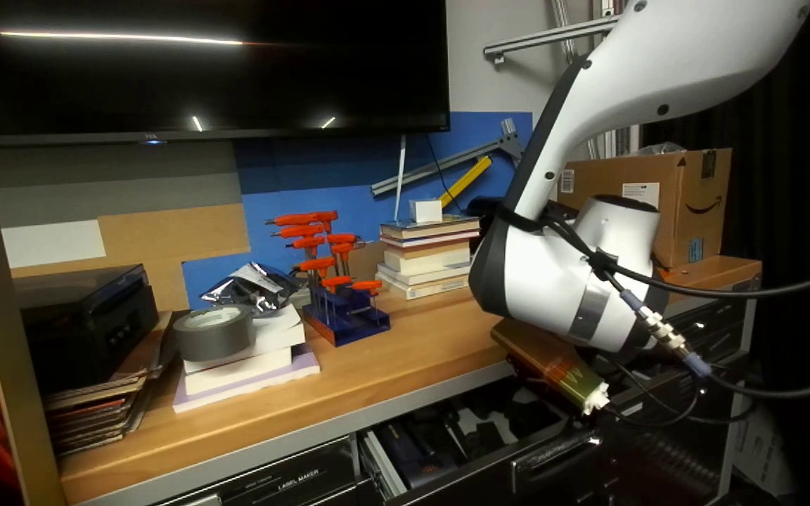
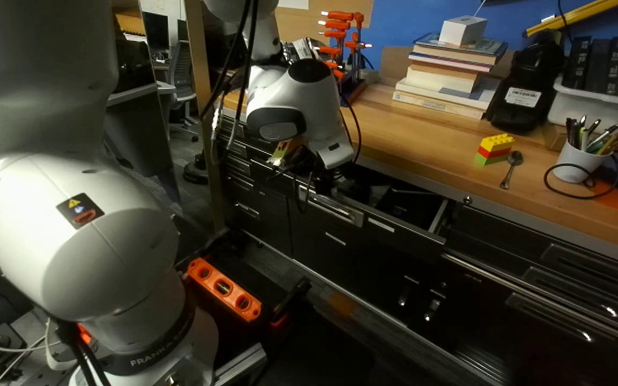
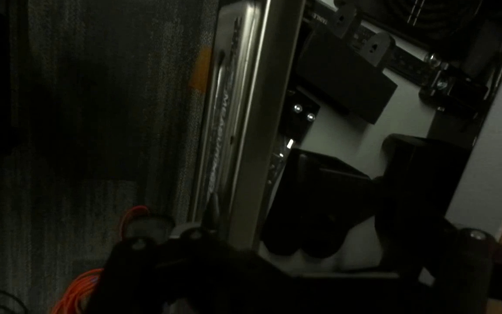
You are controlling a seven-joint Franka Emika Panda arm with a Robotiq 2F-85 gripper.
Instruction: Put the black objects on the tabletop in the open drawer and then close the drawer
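Observation:
The open drawer shows in both exterior views, by its side rail (image 1: 385,467) and its front (image 2: 411,228). In the wrist view its front wall (image 3: 262,131) runs beside dark contents. Inside lie a black block (image 3: 347,74), a small black block with two shiny screws (image 3: 299,115), and two larger black pieces (image 3: 312,196), (image 3: 425,170). No small black block shows on the wooden tabletop (image 1: 405,365). My gripper (image 3: 320,226) is open above the drawer, one finger over the front wall's handle side. It also shows dark by the drawer handle (image 2: 322,182). Its right fingertip merges with dark things.
The tabletop bears an Allen-key stand (image 1: 345,316), a book stack (image 1: 426,263), a tape roll on books (image 1: 214,334), a toy brick stack (image 2: 494,150), a spoon (image 2: 510,169) and a pen cup (image 2: 577,161). A black box with an orange spirit level on it stands on the floor.

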